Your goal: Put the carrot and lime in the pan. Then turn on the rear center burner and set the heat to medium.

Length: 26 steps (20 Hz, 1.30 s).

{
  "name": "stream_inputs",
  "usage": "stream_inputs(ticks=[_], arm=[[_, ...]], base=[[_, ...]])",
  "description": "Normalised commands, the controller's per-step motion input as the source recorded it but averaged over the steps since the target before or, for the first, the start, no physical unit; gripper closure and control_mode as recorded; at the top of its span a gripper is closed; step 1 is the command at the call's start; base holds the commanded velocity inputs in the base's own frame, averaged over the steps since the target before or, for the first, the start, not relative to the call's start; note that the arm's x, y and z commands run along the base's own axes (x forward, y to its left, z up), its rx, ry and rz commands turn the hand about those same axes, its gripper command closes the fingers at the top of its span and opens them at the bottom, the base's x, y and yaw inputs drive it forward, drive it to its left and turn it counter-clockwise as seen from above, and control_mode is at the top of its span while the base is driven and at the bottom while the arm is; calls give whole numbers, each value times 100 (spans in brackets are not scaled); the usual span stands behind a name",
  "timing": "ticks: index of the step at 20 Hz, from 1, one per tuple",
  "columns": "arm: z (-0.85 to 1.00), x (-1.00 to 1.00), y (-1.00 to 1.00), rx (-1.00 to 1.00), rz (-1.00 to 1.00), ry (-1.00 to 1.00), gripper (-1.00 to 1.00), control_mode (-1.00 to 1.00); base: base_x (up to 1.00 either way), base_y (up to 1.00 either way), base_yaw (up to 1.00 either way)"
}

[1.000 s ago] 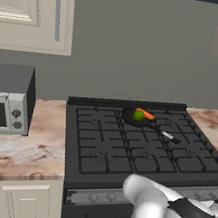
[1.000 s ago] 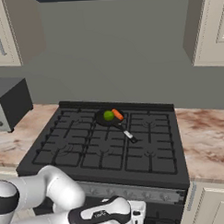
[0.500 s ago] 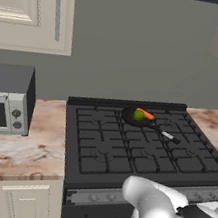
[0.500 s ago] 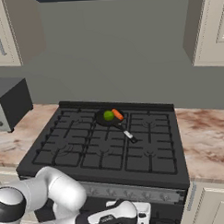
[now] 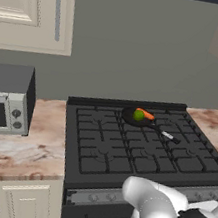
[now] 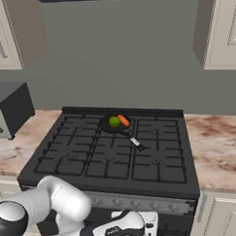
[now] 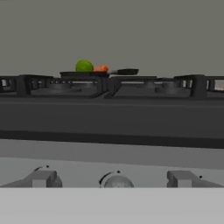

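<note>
Black stove (image 6: 112, 159) between marbled counters (image 6: 216, 149), toaster oven (image 5: 3, 100) off to the left. On the rear center burner (image 5: 138, 120), the pan (image 6: 115, 125) with lime (image 6: 114, 121) and carrot (image 6: 124, 120) already inside, touching. Low at the stove front, gripper (image 6: 150, 224) with jaws wide apart, holding nothing, facing the knob row (image 7: 117, 181). Risk from here: several near-identical knobs close together, so easy to seize a neighbour and light the wrong burner, or overshoot medium by turning too far.
</note>
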Motion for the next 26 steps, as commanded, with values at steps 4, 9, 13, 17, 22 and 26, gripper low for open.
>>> stream_inputs(ticks=[4, 9, 13, 17, 22, 26], arm=[[0, 17, 10, 0, 0, 0, -100, -100], [-2, 18, 5, 0, 0, 0, -100, -100], [-7, 1, 0, 0, 0, 0, -100, -100], [-14, 4, 0, 0, 0, 0, -100, -100], [-30, 1, 0, 0, 0, 1, -100, -100], [-16, 4, 0, 0, 0, 0, -100, -100]], base=[[0, 0, 0], [0, 0, 0], [0, 0, 0], [0, 0, 0], [0, 0, 0], [0, 0, 0]])
